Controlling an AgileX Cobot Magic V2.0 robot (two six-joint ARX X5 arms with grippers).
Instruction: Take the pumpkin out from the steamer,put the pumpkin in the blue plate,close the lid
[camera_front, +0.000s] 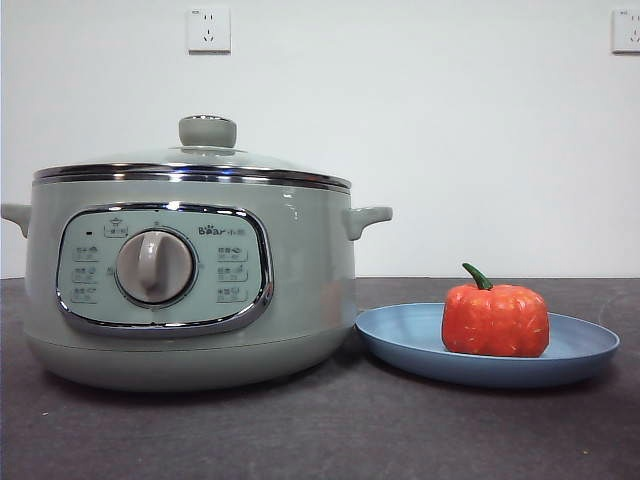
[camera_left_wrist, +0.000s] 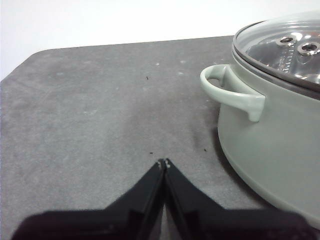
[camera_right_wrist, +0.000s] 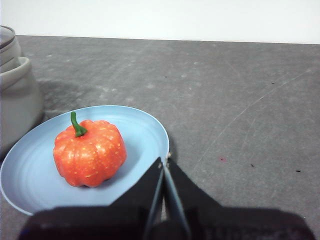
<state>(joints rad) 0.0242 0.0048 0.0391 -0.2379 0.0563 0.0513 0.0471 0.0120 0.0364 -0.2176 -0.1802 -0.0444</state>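
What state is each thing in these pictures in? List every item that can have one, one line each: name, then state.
lid: closed, seated on the steamer.
steamer: covered, upright on the table.
pumpkin: upright on the blue plate, stem up.
blue plate: flat on the table beside the steamer, holding the pumpkin.
left gripper: shut, empty, near the steamer's handle.
right gripper: shut, empty, drawn back from the plate.

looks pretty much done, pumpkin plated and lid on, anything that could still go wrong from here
Little is left to fail. The right gripper, jaws shut, is held back clear of the blue plate, so only a careless move forward might nudge it and shift the pumpkin. The left gripper, also shut, rests near the steamer handle; swinging wide could bump it and unsettle the lid.
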